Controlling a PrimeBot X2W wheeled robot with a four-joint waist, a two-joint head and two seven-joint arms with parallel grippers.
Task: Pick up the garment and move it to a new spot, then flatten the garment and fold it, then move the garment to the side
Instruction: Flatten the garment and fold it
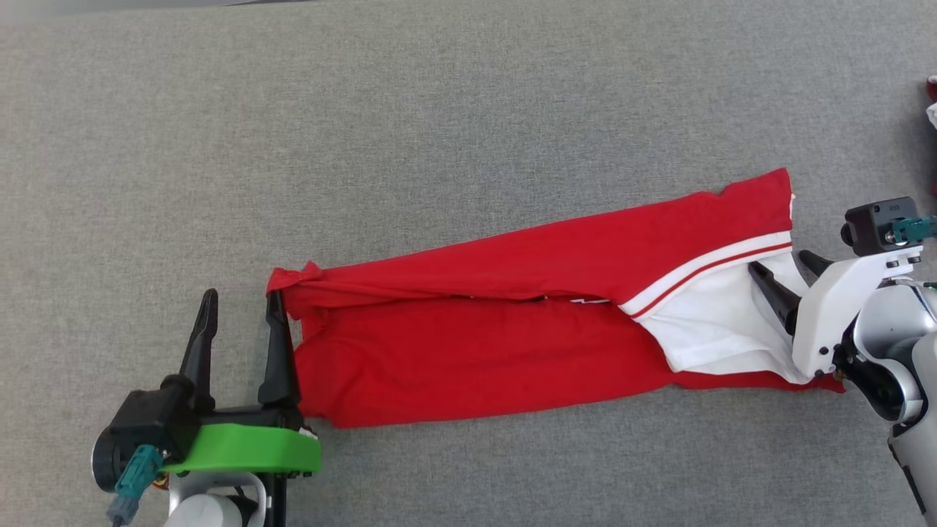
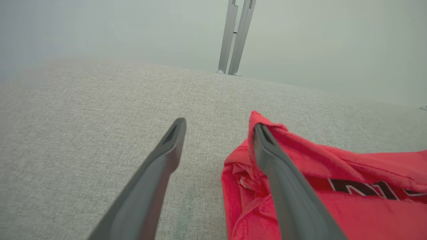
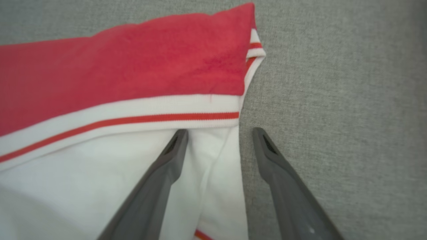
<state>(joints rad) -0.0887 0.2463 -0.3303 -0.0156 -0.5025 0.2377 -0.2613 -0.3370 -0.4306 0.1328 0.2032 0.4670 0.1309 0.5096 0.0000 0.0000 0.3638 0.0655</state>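
Green plastic collar [image 1: 241, 448] sat at the near edge, right behind the left gripper [image 1: 242, 294], and the arm below it was cut off by the frame almost straight away. That gripper hung wide open, with just grey fabric surface [image 1: 439, 110] between the fingers. Its inner finger [image 1: 279, 351] lay right along the left end of the red jersey [image 1: 476, 351]. In the left wrist view that finger crossed in front of the bunched red corner, and I honestly couldn't tell if it touched the cloth or just sat over it.

Over on the other side, the right gripper [image 1: 779, 260] was released too, fingers well apart. One finger sat over the white panel [image 1: 717, 322] and the other over the grey surface just beside it, so the jersey's edge ran up between them unpinched. The jersey's near right corner poked out just below the white wrist housing in the head view.

The jersey lay flat as a long band across the middle of the surface, both long sides folded in to meet along the centre. A white band with a red stripe [image 1: 703, 272] crossed it near the right end. Black lettering with a white outline [image 2: 367, 190] peeked out of the fold, mostly tucked under and unreadable.

Farther back, two grey metal uprights [image 2: 235, 36] stood past the surface's far edge, tops cut off. Something red and white [image 1: 932, 102] poked in at the head view's right edge, too cropped to identify.
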